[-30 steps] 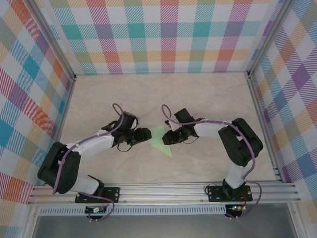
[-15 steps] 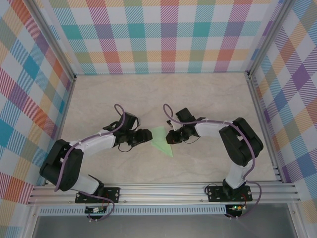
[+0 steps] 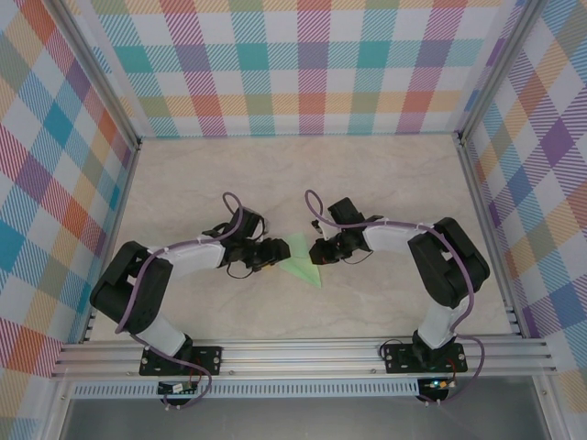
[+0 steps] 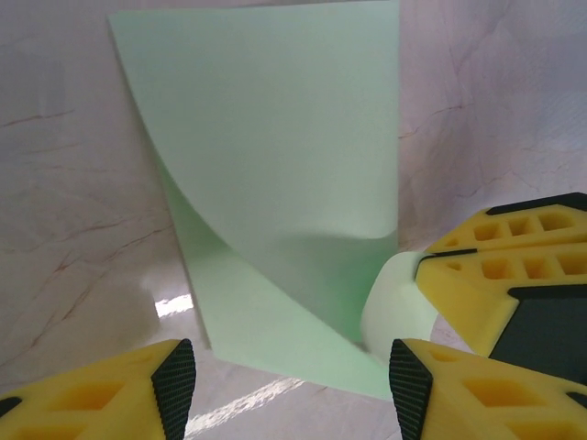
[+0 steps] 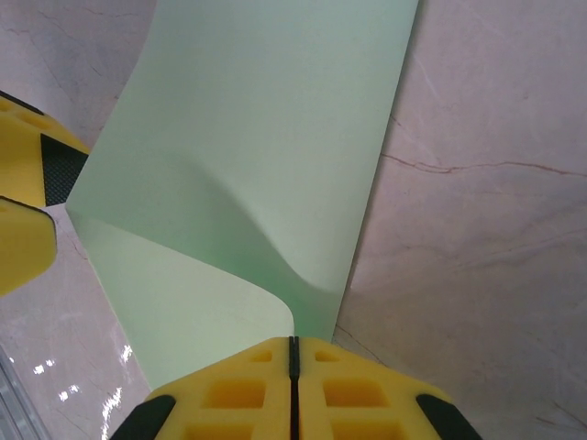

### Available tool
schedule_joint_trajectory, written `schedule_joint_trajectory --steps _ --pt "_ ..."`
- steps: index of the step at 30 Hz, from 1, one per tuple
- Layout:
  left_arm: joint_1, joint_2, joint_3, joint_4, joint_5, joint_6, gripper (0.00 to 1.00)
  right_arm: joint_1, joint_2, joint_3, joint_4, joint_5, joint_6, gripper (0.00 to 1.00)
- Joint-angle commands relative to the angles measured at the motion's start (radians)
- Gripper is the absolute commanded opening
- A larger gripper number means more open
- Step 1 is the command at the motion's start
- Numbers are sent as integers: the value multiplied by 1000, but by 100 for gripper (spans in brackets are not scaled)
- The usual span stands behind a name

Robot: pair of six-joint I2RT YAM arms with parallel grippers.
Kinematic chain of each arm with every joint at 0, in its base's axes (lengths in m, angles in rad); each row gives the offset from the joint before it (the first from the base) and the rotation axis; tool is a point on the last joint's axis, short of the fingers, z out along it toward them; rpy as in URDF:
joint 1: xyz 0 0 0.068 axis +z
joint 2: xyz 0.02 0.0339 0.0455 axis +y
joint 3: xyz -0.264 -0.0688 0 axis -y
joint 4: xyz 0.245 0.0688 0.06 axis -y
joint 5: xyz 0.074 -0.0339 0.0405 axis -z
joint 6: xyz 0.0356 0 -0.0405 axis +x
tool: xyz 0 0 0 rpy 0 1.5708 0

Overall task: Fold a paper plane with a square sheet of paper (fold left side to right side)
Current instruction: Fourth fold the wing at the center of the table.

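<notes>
Right wrist, paper (image 5: 248,137) pinched in right hand (image 5: 292,344)

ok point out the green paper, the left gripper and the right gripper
square sheet of paper (image 4: 275,156), left wrist view, on the folded-over flap's middle
left gripper (image 4: 292,376), left wrist view, midway between its open fingertips
right gripper (image 5: 292,353), right wrist view, on the seam of its shut fingertips

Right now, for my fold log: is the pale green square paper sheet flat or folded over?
Half folded, uncreased: the pale green square paper sheet curls over itself, one edge pinched by the right gripper's shut fingers.
</notes>
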Motion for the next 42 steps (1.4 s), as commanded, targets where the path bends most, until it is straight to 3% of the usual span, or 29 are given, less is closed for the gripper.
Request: schedule_joint_trajectory --steps 1,6,11,16,22,25,29,33,36,42 --pt "-16 23 34 43 18 -28 60 -7 -26 -4 -2 -32 -21 8" --pt "-28 62 62 56 18 -41 55 -6 -22 -3 0 -37 -20 8" --pt "-38 92 84 50 12 -47 34 -7 -31 -7 1 -36 -21 11" --pt "-49 92 86 48 0 -57 23 -7 -95 -36 17 11 -18 29" --pt "-58 80 87 40 -12 -64 23 -7 -241 -104 14 116 -17 52" --pt "-59 75 90 37 -15 -66 23 2 -318 -148 -1 161 -22 58" --pt "-61 68 93 36 -21 -73 25 70 -432 -206 -18 251 -30 60" --pt "-62 59 100 32 -27 -84 26 208 -496 -254 8 383 -30 62" --pt "-63 56 109 28 -33 -90 26 306 -486 -276 61 482 -22 63" --pt "-63 62 136 16 -39 -106 26 405 -356 -227 95 603 -50 63"
